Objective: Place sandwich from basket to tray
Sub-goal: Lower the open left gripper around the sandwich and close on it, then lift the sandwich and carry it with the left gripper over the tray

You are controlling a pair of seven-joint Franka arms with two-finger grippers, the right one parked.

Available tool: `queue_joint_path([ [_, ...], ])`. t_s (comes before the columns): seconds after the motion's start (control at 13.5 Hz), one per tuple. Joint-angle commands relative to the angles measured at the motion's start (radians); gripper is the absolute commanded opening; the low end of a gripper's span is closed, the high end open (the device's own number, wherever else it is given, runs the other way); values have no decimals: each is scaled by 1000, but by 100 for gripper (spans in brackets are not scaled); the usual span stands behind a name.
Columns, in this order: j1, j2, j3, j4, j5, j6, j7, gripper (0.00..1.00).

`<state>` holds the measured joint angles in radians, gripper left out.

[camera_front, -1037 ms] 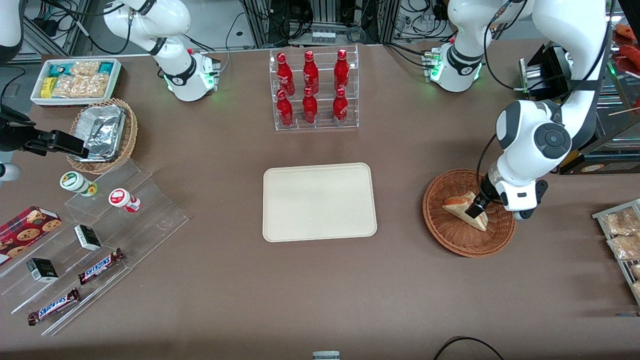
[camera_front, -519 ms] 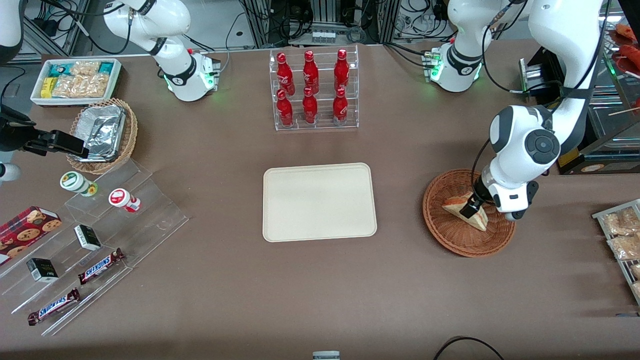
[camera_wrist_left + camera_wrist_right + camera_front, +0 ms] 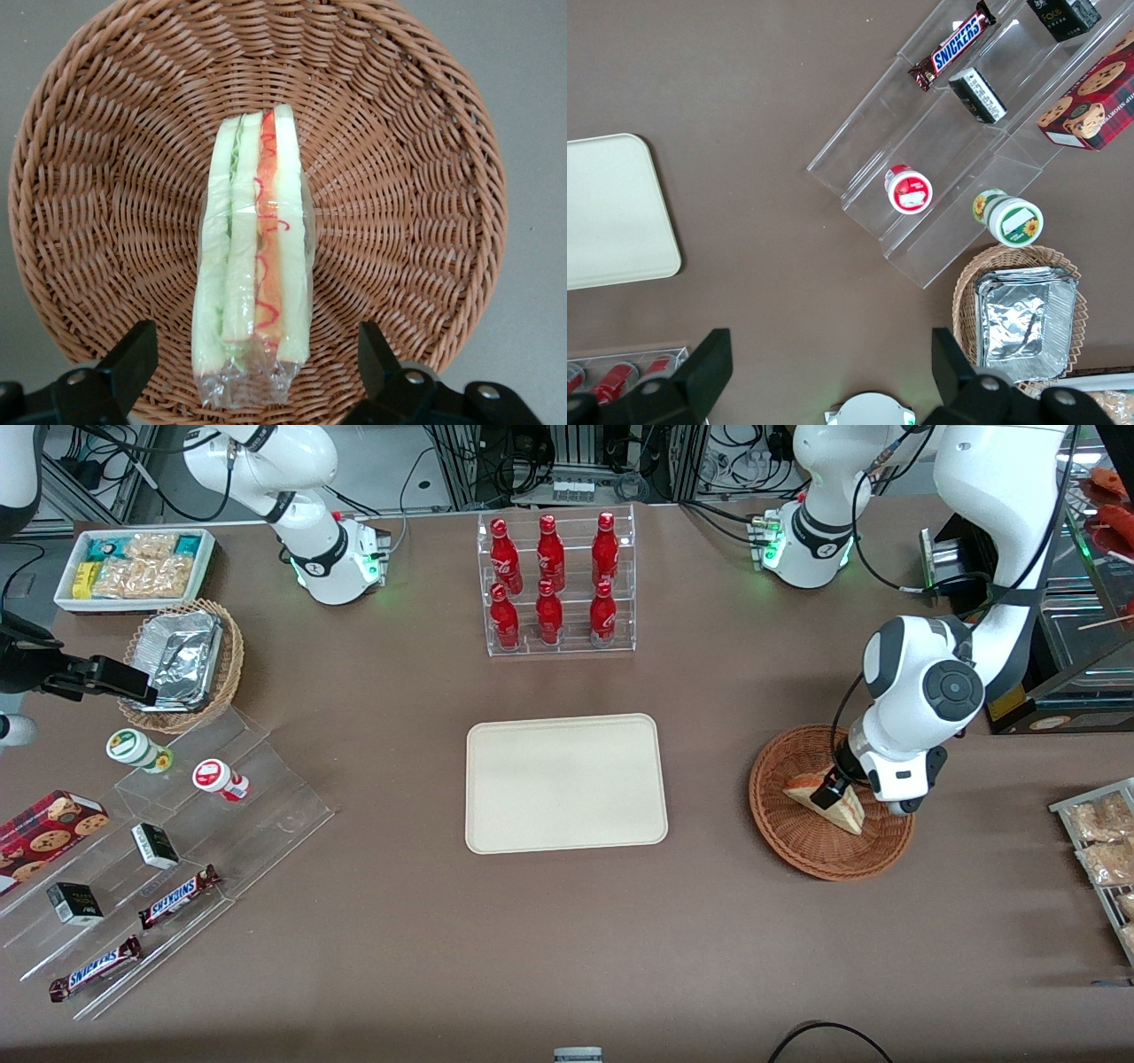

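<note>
Clear-wrapped triangular white-bread sandwich [image 3: 255, 266] showing green, orange, red filling layers, lying in round reddish-brown wicker basket [image 3: 788, 841] on brown table [image 3: 532, 939]. Hand [image 3: 257, 376] hovering just above, fingers [image 3: 133, 354] spread wide, straddling sandwich, gripping nothing. Cream rectangular plastic tray [image 3: 565, 782] sitting well apart.

I'm running this in a robotics lab dressed as a snack shop: cable bundles and equipment racks [image 3: 576, 460] along the top edge, red soda bottles [image 3: 554, 580] upper centre, candy bars [image 3: 177, 896] on acrylic steps lower left.
</note>
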<state>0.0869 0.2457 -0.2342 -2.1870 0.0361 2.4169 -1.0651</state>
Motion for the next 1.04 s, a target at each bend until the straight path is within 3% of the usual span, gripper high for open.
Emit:
queue_joint_path([
  [0.0,5,17,-5,-10,14,43,-26,100],
  [0.22,7,40,-4,-8,16,57,-26,99],
  [0.37,7,43,-2,-5,16,59,-26,85],
  [0.52,8,40,-1,-2,16,57,-32,28],
  [0.59,8,40,-1,-2,16,57,-29,6],
  [0.67,8,40,1,0,16,56,-27,0],
  [0.96,7,-5,-5,28,28,-26,-27,0],
])
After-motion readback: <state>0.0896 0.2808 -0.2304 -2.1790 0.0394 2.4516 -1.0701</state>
